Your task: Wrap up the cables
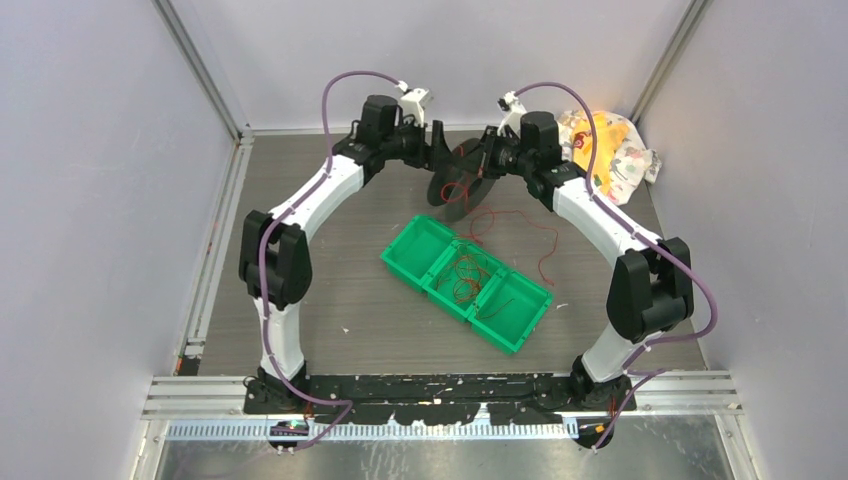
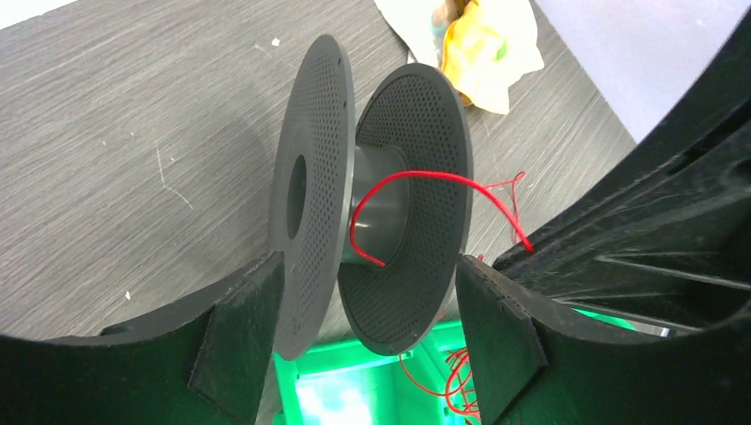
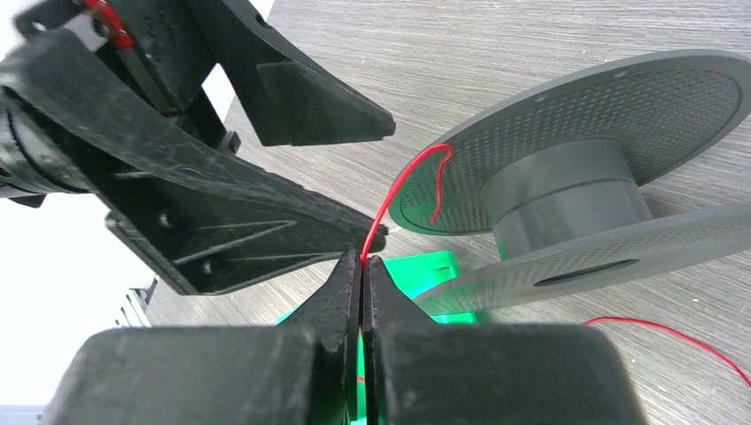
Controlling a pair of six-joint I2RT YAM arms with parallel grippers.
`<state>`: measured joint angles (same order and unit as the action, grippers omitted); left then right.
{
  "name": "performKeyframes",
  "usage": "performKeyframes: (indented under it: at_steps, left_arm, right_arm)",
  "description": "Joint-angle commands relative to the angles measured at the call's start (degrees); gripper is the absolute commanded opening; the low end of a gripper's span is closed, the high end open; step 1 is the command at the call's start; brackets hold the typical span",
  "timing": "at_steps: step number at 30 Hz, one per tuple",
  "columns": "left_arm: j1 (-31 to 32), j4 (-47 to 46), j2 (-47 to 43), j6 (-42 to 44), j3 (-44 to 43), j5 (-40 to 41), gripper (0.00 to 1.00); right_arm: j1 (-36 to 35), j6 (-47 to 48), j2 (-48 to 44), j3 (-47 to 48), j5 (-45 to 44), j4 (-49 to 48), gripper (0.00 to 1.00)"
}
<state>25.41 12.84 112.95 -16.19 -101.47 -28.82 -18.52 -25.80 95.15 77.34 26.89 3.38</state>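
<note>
Overhead: my left end effector and right end effector meet at the black spool, loose cables trailing into the green tray. Left wrist: I'm closing across the spool's flanges, axle crosswise. Right wrist: jaws pinch one strand, arcing up-right toward the hub

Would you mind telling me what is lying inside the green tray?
Loose red cables lie in the green tray, mainly its middle compartment; whatever lies beneath the tangle is hidden.
</note>
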Motion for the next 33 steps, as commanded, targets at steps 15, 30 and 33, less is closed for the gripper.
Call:
performKeyframes:
  at_steps: [15,30,33]
  left_arm:
    - [0.9,-0.1,3.4,4.7,-2.7,3.7,0.7]
    - [0.9,-1.8,5.3,2.6,-5.1,4.0,0.67]
    - [0.9,-2.2,5.8,2.2,-5.3,4.4,0.65]
  right_arm:
    - [0.8,-1.6,0.2,1.5,0.8,-4.7,0.01]
    - [0.8,-2.4,0.8,0.9,1.4,-5.2,0.01]
    - [0.8,-2.6,0.8,1.1,1.6,-5.3,0.01]
